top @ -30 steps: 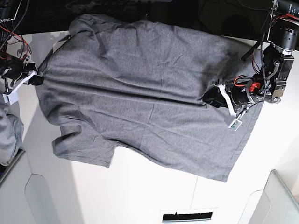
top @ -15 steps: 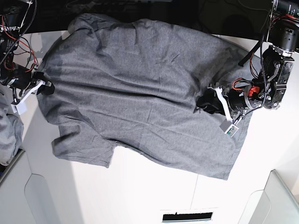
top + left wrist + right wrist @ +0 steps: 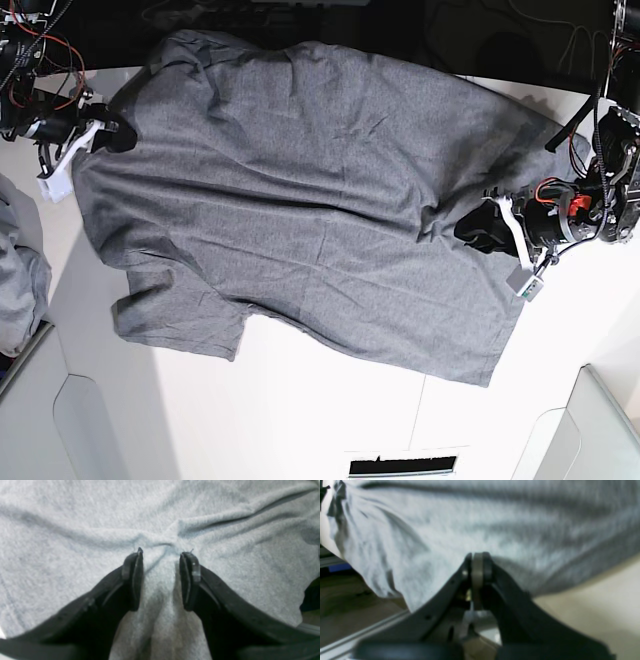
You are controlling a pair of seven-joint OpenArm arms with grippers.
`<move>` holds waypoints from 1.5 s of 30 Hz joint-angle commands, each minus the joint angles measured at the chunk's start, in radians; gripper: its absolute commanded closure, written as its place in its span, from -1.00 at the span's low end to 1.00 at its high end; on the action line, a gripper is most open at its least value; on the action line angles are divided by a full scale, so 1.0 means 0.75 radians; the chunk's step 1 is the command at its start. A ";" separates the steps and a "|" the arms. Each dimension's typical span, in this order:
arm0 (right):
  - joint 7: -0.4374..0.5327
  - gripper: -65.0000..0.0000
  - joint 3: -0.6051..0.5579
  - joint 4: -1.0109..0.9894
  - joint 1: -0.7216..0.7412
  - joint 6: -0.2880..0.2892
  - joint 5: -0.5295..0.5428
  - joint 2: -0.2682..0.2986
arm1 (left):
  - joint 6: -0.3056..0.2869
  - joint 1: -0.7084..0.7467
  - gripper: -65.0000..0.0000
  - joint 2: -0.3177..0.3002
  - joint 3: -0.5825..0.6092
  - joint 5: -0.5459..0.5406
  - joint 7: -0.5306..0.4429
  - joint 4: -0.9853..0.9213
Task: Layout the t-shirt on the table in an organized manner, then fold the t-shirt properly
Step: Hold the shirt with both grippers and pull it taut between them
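Across the white tabletop (image 3: 330, 400) the t-shirt (image 3: 300, 200) lay spread but wrinkled, the right tool (image 3: 478, 562) pinching its edge closed while the left tool (image 3: 161, 555) stood parted astride a puckered ridge, seemingly tensioning the cloth flat.

Surroundings: dark, unlit space beyond the table's far edge. Pale bluish-grey bunched cloth (image 3: 20, 285) off the left edge. Light grey rounded bins (image 3: 85, 425) at the near corners. Black slot (image 3: 400, 464) at near edge.
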 commanded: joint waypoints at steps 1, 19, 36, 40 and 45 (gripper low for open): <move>0.033 1.00 0.005 0.021 0.002 0.019 -0.012 0.018 | -0.021 -0.008 0.17 -0.016 -0.011 -0.014 -0.019 0.018; 0.289 1.00 -0.008 -0.432 0.332 -0.002 -0.421 0.029 | -0.012 0.076 0.17 0.130 -0.011 0.108 -0.120 0.004; 0.297 1.00 -0.008 -0.569 0.671 -0.017 -0.419 0.031 | -0.014 -0.110 0.17 0.154 -0.011 0.113 -0.058 0.010; 0.212 1.00 -0.008 -0.434 0.616 -0.010 -0.218 0.043 | -0.014 -0.148 0.17 0.126 -0.011 0.115 -0.086 0.010; 0.119 1.00 -0.008 -0.237 0.503 -0.006 -0.087 0.040 | -0.010 -0.148 0.32 0.080 -0.011 0.245 -0.189 0.000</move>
